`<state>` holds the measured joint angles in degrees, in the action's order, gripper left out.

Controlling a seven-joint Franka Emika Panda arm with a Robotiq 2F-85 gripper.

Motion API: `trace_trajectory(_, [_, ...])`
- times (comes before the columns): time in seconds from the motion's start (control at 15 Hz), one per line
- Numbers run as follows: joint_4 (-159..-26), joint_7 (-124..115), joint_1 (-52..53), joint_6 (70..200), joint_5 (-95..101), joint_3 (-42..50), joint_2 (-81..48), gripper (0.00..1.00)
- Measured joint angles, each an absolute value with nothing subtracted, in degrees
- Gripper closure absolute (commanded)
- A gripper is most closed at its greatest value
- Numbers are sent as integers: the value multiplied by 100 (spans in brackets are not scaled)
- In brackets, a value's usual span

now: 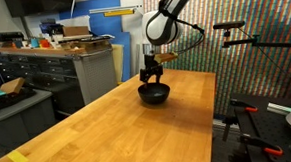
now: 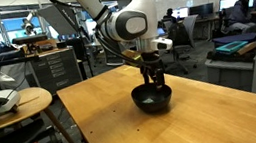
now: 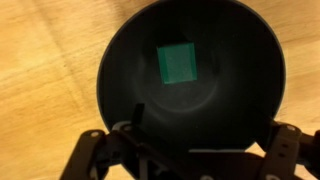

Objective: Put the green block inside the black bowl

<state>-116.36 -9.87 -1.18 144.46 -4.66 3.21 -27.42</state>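
Observation:
The green block (image 3: 178, 64), a small teal cube, lies flat inside the black bowl (image 3: 245, 60) in the wrist view, apart from the fingers. The bowl stands on the wooden table in both exterior views (image 1: 154, 95) (image 2: 153, 100). My gripper (image 1: 152, 73) (image 2: 152, 78) hangs straight above the bowl, just over its rim. In the wrist view the gripper (image 3: 190, 140) has its fingers spread wide at the bottom edge, open and empty. The block is hidden by the bowl's wall in both exterior views.
The wooden table (image 1: 118, 132) has a yellow tape mark (image 1: 17, 158) near its front corner. Grey cabinets (image 1: 70, 70) stand beside it. A round side table (image 2: 12, 106) holds a white headset-like device. A camera stand (image 1: 233, 31) is behind the table's far edge.

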Motion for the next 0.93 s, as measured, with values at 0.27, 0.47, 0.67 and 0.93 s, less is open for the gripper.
trace_trajectory(0.27, [-11662,-950,-118,14395,-466,289,-2521,0])
trace_trajectory(0.47, [-11696,-949,-117,14264,-466,246,-2321,0])
trace_trajectory(0.67, [-11756,-949,-116,14125,-466,196,-2111,0])
trace_trajectory(0.93, [-11852,-949,-109,14013,-466,137,-1876,0])
